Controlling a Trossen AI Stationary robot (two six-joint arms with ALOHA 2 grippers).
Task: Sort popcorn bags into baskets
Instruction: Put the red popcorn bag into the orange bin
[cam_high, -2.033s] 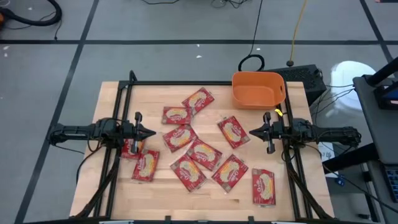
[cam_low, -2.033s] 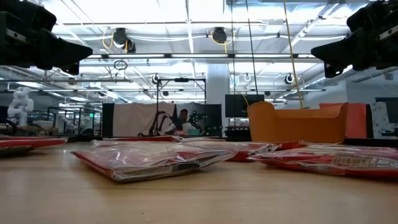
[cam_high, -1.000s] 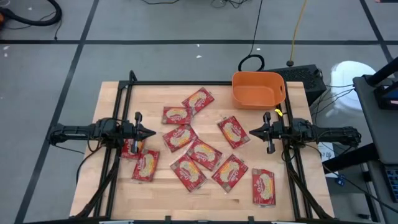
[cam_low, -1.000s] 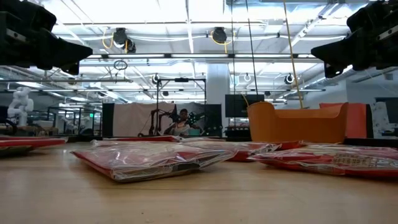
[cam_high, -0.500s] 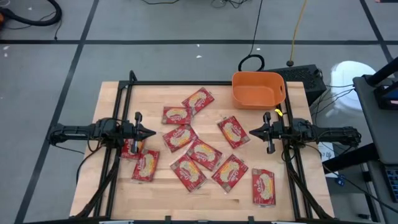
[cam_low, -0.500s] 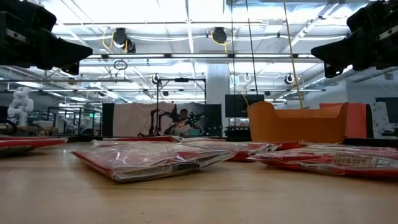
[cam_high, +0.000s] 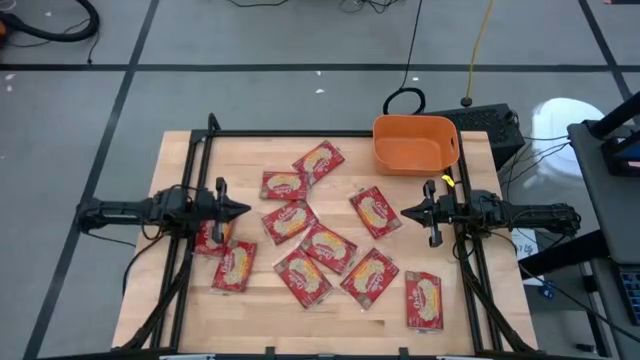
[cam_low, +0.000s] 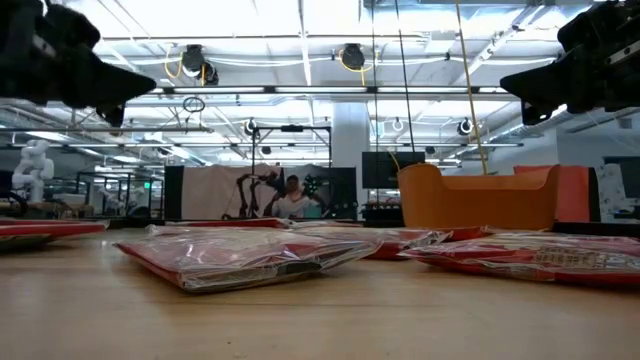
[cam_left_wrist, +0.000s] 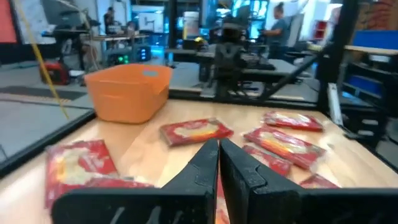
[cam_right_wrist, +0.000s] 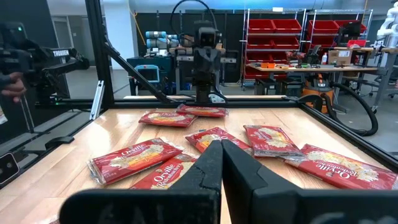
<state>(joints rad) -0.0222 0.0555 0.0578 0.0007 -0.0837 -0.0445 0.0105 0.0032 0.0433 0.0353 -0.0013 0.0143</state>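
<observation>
Left gripper (cam_high: 244, 210) pinched closed on nothing, raised above the table (cam_high: 180, 160), red popcorn bags (cam_high: 327, 248) scattered just ahead of its tips. Right gripper (cam_high: 404, 211) likewise closed and empty, facing the same bags from the opposite side, orange tub (cam_high: 415, 143) close beside it near the table's far edge.

Left pincer (cam_high: 245, 210) partly hides one popcorn bag (cam_high: 212, 238)

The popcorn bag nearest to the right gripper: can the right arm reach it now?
Probably yes. The right gripper, shut and empty, hovers beside that popcorn bag, which lies flat with nothing on top of it.
</observation>
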